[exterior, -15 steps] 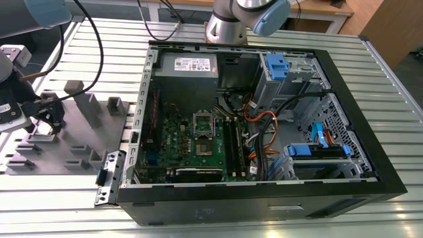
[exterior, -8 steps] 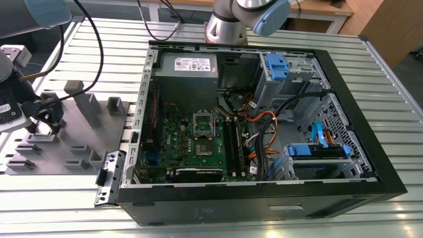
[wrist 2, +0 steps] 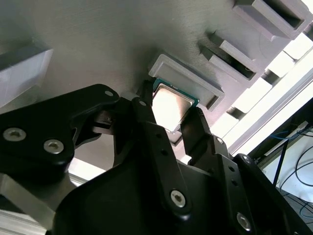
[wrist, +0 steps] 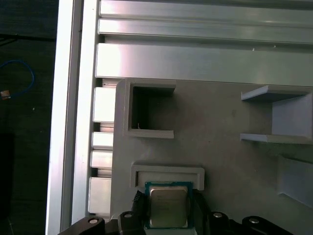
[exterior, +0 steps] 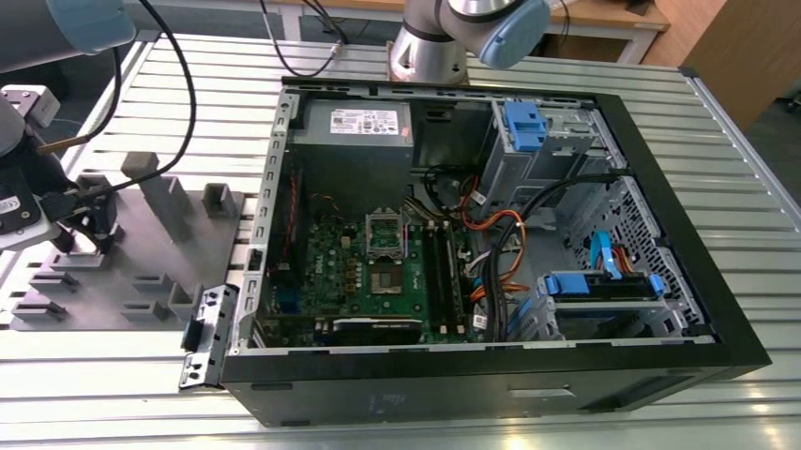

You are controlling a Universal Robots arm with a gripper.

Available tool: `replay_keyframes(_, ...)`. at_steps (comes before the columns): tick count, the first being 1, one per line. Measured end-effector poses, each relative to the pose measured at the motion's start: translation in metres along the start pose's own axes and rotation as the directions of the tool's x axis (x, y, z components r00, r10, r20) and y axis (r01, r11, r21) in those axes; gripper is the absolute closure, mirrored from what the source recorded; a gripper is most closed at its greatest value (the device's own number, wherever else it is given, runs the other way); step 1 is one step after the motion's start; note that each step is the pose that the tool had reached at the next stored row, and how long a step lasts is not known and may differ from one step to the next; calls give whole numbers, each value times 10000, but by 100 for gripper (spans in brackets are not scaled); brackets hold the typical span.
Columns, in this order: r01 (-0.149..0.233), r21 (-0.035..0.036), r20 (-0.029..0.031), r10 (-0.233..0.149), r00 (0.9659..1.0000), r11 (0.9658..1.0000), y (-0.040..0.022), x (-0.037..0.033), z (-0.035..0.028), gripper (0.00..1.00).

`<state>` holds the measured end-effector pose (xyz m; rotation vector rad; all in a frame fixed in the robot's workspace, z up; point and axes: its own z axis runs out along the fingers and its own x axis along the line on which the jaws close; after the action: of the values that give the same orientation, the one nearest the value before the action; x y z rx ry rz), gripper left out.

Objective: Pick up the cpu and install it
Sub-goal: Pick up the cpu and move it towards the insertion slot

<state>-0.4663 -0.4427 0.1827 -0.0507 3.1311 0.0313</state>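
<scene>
Right, the claw (exterior: 78, 225) is down over the grey fixture plate (exterior: 144, 272) at the exterior view's left, well apart from the open computer case (exterior: 438, 398) on the slatted tabletop (exterior: 113, 375). In the first wrist view the cpu (wrist: 167, 209) sits squarely between the two black fingers (wrist: 138, 204), one beside each of two opposite edges, but the claw is not yet clamped on the chip. The second wrist view shows the same: the chip is in the middle with a finger (wrist 2: 146, 110) on either side. It lies flat, silvery top facing up at the cameras, with a thin greenish rim around it. It is close to square, so there is no real long axis to call. One free edge points at the pale raised frame (wrist: 167, 171) on the plate and sits just beside it, and the edges beside the fingers run away from that frame. Whether it has lifted off the plate, I cannot tell.
</scene>
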Motion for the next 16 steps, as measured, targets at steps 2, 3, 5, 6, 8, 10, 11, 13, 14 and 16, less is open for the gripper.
replay_keyframes(2, 0, 0, 0, 0, 10000, 10000, 0, 0, 0, 53)
replay_keyframes(3, 0, 0, 0, 0, 10000, 10000, 0, 0, 0, 53)
replay_keyframes(5, 0, 0, 1, 0, 10000, 10000, 0, 0, 1, 53)
replay_keyframes(6, 0, 0, 1, 0, 10000, 10000, 0, 0, 1, 53)
replay_keyframes(8, 0, 0, 1, 0, 10000, 10000, 0, 0, 1, 53)
replay_keyframes(10, 0, 0, 1, 0, 10000, 10000, 0, 0, 2, 53)
replay_keyframes(11, 0, 0, 1, 0, 10000, 10000, 0, 0, 2, 53)
replay_keyframes(13, 0, -4, 6, 0, 10000, 10000, 1, -1, -5, 53)
replay_keyframes(14, 0, -2, 3, 0, 10000, 10000, 0, -1, -13, 53)
replay_keyframes(16, 0, -1, 2, 0, 10000, 10000, 1, 0, -27, 53)
